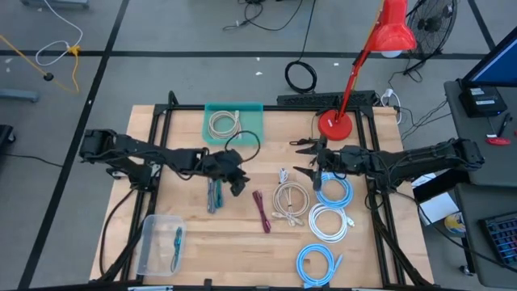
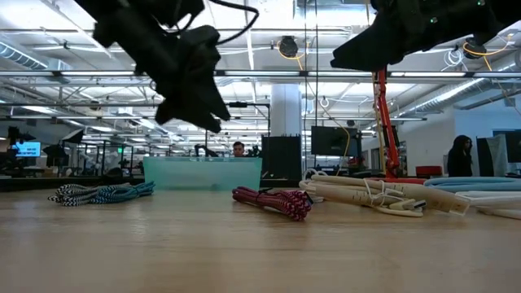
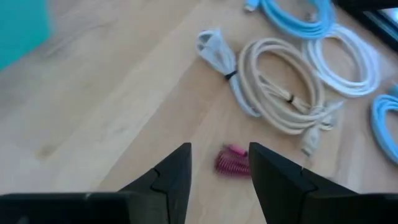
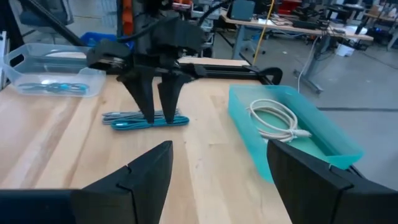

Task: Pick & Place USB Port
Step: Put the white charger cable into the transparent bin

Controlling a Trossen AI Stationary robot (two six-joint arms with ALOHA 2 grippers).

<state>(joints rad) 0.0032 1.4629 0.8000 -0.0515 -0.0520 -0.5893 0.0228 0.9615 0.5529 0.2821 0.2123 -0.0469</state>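
A red desk lamp [image 1: 380, 48] stands at the far right corner of the wooden bench [image 1: 242, 250], its shade tilted out beyond the edge. A black cable loop [image 1: 301, 77] lies on the grey floor behind the bench, near a fan [image 1: 432, 20]. In the low view, a person [image 2: 460, 155] stands in the room at the far right.

Overhead looks down; low level; wrists forward
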